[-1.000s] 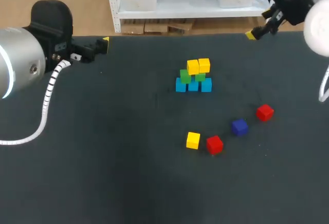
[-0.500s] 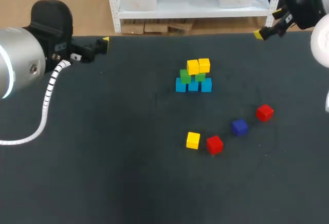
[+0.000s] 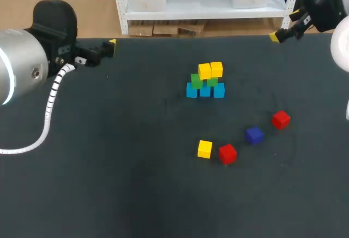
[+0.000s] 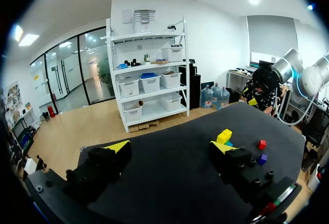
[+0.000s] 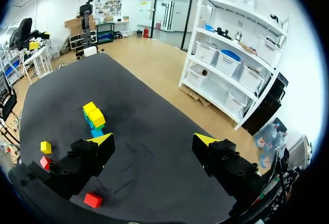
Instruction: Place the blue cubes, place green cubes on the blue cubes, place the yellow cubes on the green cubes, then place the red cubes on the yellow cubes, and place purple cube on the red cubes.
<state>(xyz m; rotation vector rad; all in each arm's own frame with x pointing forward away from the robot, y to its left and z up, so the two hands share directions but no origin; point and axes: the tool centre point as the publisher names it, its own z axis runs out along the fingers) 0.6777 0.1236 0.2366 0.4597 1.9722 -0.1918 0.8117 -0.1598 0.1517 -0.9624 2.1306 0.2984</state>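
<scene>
Nearest me, the loose yellow cube (image 3: 204,149) has a red cube (image 3: 227,153) at its three o'clock. The purple cube (image 3: 254,135) and second red cube (image 3: 281,119) trail off toward two. The stack (image 3: 205,81) stands at twelve. My left end effector (image 4: 169,149) and right end effector (image 5: 154,141) hang spread and empty; an off-centre placement could topple the yellow top.

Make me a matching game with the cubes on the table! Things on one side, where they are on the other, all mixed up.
Things:
1 blue cubes
2 green cubes
3 purple cube
4 lone yellow cube

Places:
a between the red cubes
b lowest layer, under the green ones
c lying alone beside a red one
d right under the stacked yellow cubes

Pairs: 1-b, 2-d, 3-a, 4-c.
</scene>
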